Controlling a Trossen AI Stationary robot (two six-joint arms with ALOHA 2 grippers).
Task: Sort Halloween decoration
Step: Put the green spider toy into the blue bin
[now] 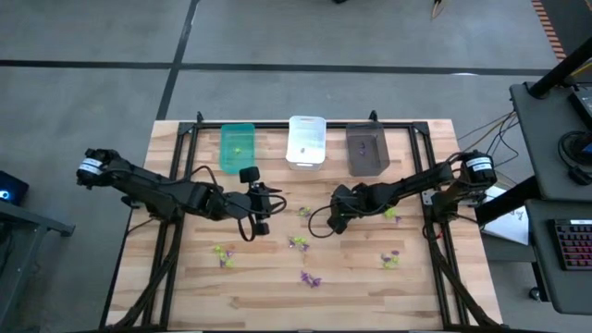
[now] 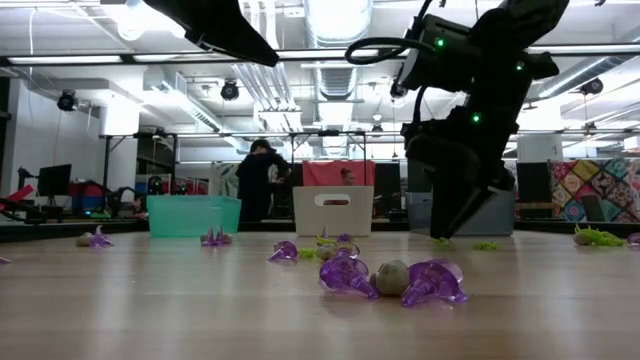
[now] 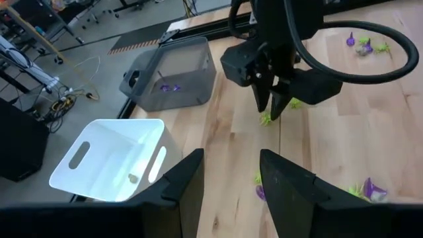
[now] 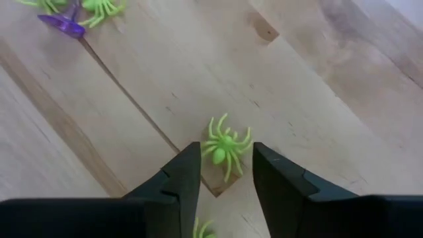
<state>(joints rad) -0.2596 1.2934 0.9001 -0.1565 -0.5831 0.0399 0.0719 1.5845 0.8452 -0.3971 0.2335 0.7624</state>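
Item: green spider (image 4: 225, 147), lying on the bench (image 1: 185, 277) mid-right, between my right claw (image 4: 225, 175) fingers, which are spread, not yet pinching. Left claw (image 3: 231, 178) spread, waiting mid-left, empty. Risk: the tips may flick the spider away, I think. Room: open boards around; bins (image 1: 306, 141) well beyond.

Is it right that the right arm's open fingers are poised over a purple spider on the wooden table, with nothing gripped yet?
Not quite: the spider is green, not purple. The right wrist view shows the right gripper with open fingers poised over a green spider lying on the wooden table, nothing gripped yet. A purple trinket lies farther off.
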